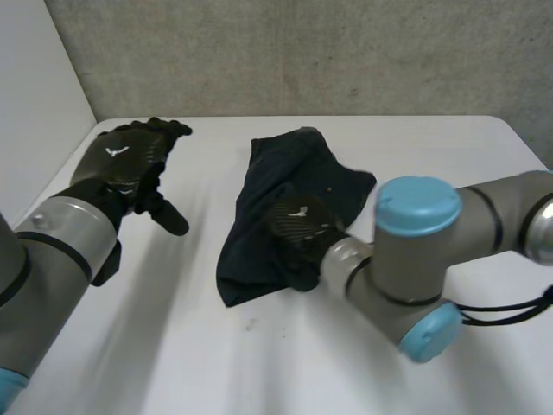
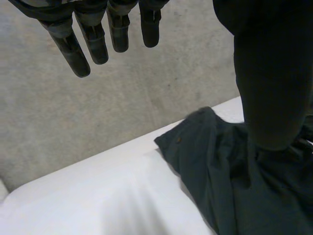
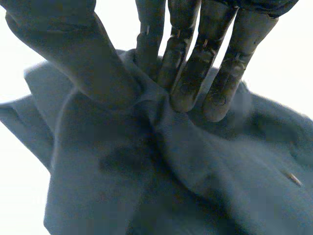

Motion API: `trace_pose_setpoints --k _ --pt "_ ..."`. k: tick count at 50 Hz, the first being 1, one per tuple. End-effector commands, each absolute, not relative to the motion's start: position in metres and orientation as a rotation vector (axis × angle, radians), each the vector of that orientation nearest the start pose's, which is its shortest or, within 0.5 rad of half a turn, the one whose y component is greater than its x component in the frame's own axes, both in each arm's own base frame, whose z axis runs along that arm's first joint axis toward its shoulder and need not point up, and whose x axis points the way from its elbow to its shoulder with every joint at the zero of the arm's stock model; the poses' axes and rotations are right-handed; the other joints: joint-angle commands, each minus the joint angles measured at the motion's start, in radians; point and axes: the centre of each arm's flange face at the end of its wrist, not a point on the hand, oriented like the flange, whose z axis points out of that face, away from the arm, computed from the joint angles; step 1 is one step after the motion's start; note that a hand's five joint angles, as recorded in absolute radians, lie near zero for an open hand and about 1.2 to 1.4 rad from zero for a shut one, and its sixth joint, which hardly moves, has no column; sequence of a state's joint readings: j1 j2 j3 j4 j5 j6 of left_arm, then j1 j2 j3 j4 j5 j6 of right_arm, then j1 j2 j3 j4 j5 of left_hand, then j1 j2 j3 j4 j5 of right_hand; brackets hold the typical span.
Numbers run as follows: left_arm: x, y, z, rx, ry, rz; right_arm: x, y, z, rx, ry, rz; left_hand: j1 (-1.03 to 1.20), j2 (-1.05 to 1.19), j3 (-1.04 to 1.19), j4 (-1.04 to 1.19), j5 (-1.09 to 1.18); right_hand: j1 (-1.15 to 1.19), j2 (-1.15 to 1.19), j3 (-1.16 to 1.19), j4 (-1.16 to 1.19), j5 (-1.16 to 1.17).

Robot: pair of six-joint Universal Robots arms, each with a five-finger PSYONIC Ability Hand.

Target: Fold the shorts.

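The shorts (image 1: 275,173) lie in the middle of the desk (image 1: 173,346), dark and bunched, a little slanted, with many loose creases, so no clean fold is made yet. The right robot hand (image 1: 298,220) is on the middle of the cloth, and its wrist view shows it gripping: a ridge of fabric is pinched between the thumb and the fingers. The left robot hand (image 1: 130,160) hangs above the desk, well apart from the shorts, with fingers relaxed and holding nothing. I judge that the step in hand is to take hold of the cloth in order to spread it or fold it over. To do it well, the pinch should catch only the layer which must move, not the whole bunch, otherwise everything will drag together. It would be better if the left robot hand comes down to an edge or a corner and presses it on the desk, while the right one lifts low and slowly, so that the fold falls flat.
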State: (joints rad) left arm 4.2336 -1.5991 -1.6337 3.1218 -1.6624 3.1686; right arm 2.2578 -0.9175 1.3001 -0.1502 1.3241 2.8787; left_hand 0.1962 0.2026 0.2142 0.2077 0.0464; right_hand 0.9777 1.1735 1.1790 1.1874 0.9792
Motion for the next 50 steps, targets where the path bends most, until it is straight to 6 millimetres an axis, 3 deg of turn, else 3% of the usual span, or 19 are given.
trace_pose_setpoints --k 1,9,10,13,16,19,21,25,28,33,36,41,50 --pt "-0.228 -0.218 0.292 0.427 2.416 -2.263 0.428 -0.156 0.193 -1.097 1.606 -1.512 -0.018 -0.024 -0.036 -0.029 -0.043 0.419 0.223 0.217 0.209 0.243" --pt "-0.222 -0.216 0.293 0.403 2.402 -2.267 0.437 -0.139 0.187 -1.045 1.607 -1.400 -0.021 -0.027 -0.039 -0.032 -0.046 0.419 0.223 0.217 0.209 0.243" --pt "-0.222 -0.216 0.293 0.401 2.402 -2.266 0.438 -0.134 0.185 -1.060 1.609 -1.390 -0.021 -0.027 -0.039 -0.032 -0.046 0.103 -0.093 -0.098 -0.107 -0.073" --pt "-0.222 -0.216 0.291 0.407 2.412 -2.255 0.432 -0.131 0.183 -1.074 1.646 -1.379 -0.018 -0.024 -0.036 -0.029 -0.043 -0.389 -0.585 -0.590 -0.599 -0.565" --pt "-0.222 -0.216 0.283 0.416 2.437 -2.221 0.423 -0.136 0.191 -1.070 1.695 -1.395 -0.018 -0.024 -0.036 -0.029 -0.043 -0.435 -0.630 -0.636 -0.644 -0.611" --pt "-0.223 -0.215 0.270 0.431 2.480 -2.163 0.398 -0.157 0.209 -1.033 1.797 -1.465 -0.018 -0.024 -0.036 -0.029 -0.043 -0.423 -0.619 -0.624 -0.633 -0.599" --pt "-0.225 -0.213 0.261 0.452 2.512 -2.122 0.372 -0.184 0.217 -0.984 1.890 -1.508 -0.015 -0.021 -0.033 -0.026 -0.040 -0.420 -0.616 -0.621 -0.630 -0.596" --pt "-0.231 -0.207 0.241 0.501 2.584 -2.031 0.345 -0.207 0.213 -0.979 1.979 -1.492 -0.015 -0.021 -0.033 -0.026 -0.040 -0.426 -0.622 -0.627 -0.636 -0.602" --pt "-0.236 -0.202 0.231 0.527 2.627 -1.975 0.336 -0.212 0.207 -1.002 2.009 -1.474 -0.009 -0.016 -0.027 -0.021 -0.034 -0.423 -0.619 -0.624 -0.633 -0.599" --pt "-0.235 -0.197 0.213 0.536 2.683 -1.885 0.315 -0.241 0.206 -0.969 2.066 -1.543 -0.006 -0.013 -0.024 -0.018 -0.031 -0.414 -0.610 -0.615 -0.624 -0.590" --pt "-0.233 -0.195 0.208 0.502 2.711 -1.864 0.313 -0.249 0.201 -0.998 2.066 -1.572 -0.003 -0.010 -0.021 -0.015 -0.028 -0.405 -0.601 -0.607 -0.615 -0.581" --pt "-0.229 -0.196 0.199 0.415 2.747 -1.826 0.319 -0.266 0.168 -1.177 2.031 -1.662 0.023 0.017 0.005 0.012 -0.002 -0.364 -0.560 -0.566 -0.574 -0.540" --pt "-0.234 -0.214 0.182 0.342 2.779 -1.768 0.334 -0.287 0.135 -1.254 1.957 -1.733 0.076 0.070 0.058 0.064 0.051 -0.270 -0.466 -0.472 -0.480 -0.446"
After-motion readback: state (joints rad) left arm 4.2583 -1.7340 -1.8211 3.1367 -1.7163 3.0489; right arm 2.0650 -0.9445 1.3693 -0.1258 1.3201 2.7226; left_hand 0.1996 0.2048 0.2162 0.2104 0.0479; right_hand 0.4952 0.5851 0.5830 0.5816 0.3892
